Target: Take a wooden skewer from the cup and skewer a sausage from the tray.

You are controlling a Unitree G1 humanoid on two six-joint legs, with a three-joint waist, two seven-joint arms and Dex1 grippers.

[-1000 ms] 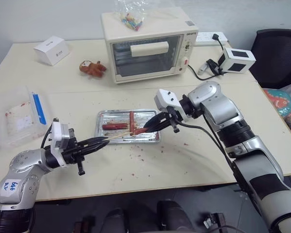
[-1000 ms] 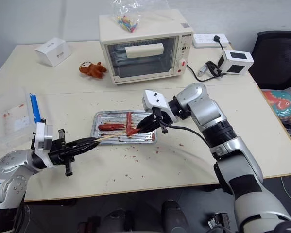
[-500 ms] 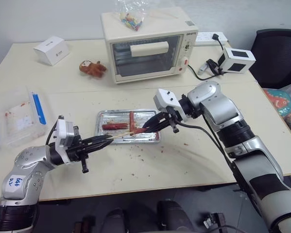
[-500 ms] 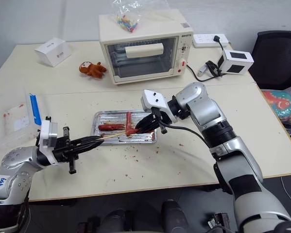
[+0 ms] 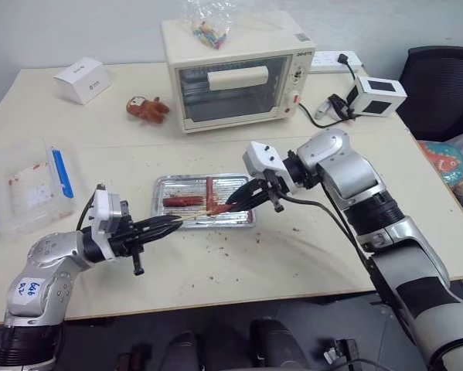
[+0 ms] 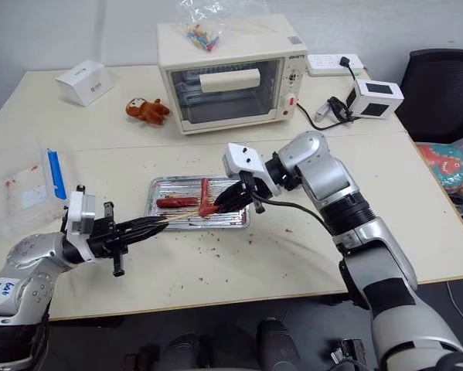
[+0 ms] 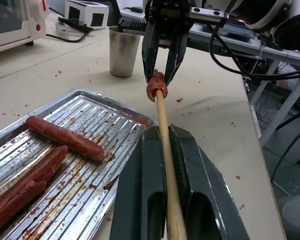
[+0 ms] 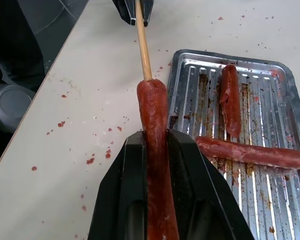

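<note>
My left gripper [image 5: 175,224] is shut on the wooden skewer [image 7: 162,125], which points level toward the tray [image 5: 169,185]. The skewer's tip meets the end of the sausage [image 8: 154,115]. That sausage is held lengthwise in my right gripper [image 5: 235,205], just above the tray's near right side. How deep the tip sits I cannot tell. Two darker sausages [image 8: 230,100] lie on the ridged tray [image 8: 285,125]. The metal cup [image 7: 124,51] stands on the table beyond the tray, behind the right gripper's fingers [image 7: 148,52].
A cream toaster oven [image 5: 235,73] stands at the back. A clear plastic box with blue clips [image 5: 26,185] sits at the far left. A toy monkey [image 5: 148,108], a white carton [image 5: 82,79] and a white device with cable [image 5: 378,97] lie farther back. Red crumbs dot the table.
My left forearm has edged a little rightward toward the tray, skewer still in its grip. The right gripper and the sausage have stayed where they were.
</note>
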